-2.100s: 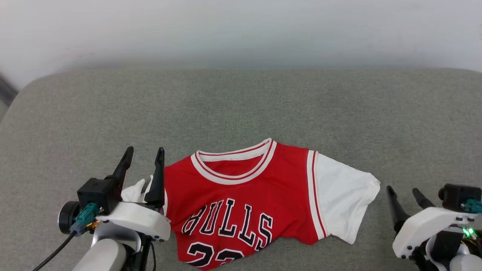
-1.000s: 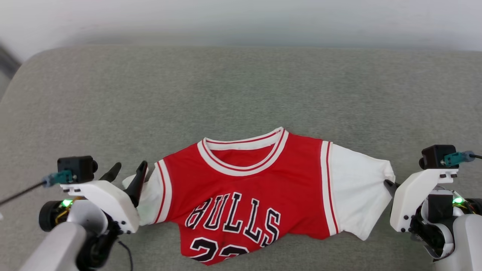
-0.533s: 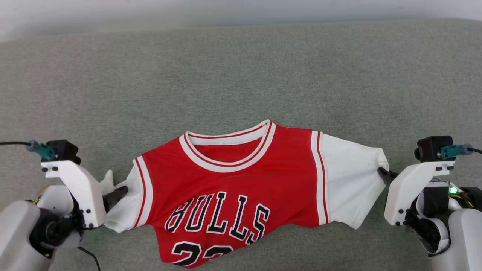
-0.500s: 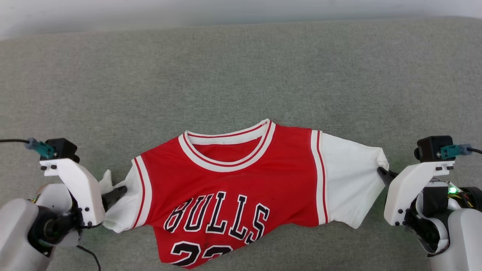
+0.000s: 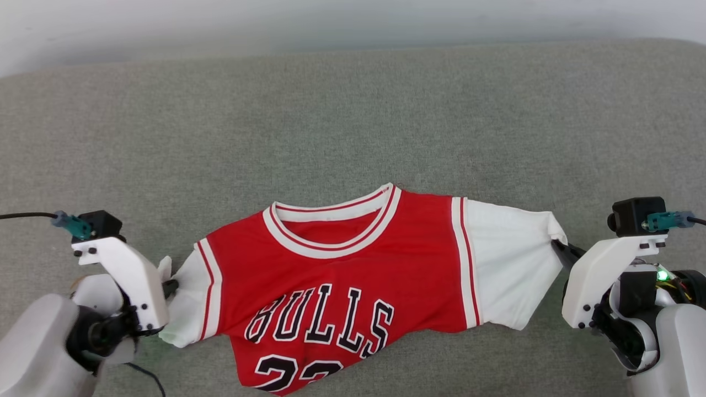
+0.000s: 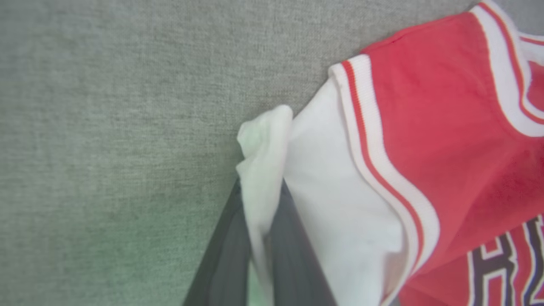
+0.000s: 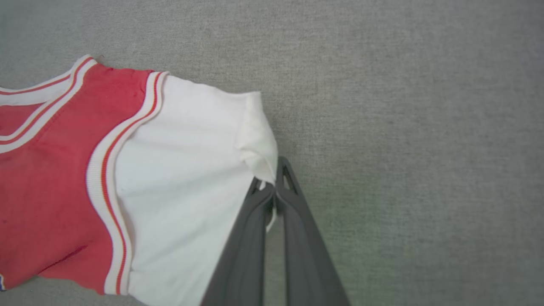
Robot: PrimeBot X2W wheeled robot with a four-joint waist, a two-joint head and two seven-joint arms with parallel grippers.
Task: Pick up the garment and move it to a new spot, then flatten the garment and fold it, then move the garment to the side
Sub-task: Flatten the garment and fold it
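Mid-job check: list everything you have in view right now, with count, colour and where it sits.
garment: one, red jersey with white sleeves, red-and-white striped collar and black BULLS lettering, front up, low centre of the head view.
grey fabric surface: one, grey-green, under the garment and spanning the head view.
wall: one, pale, a strip along the top of the head view.
left claw: one, dark fingers, shut on the end of the white sleeve on its side.
right claw: one, dark fingers, shut on the end of the white sleeve on its side.
left forearm and right forearm: two, pale grey, lower corners of the head view.
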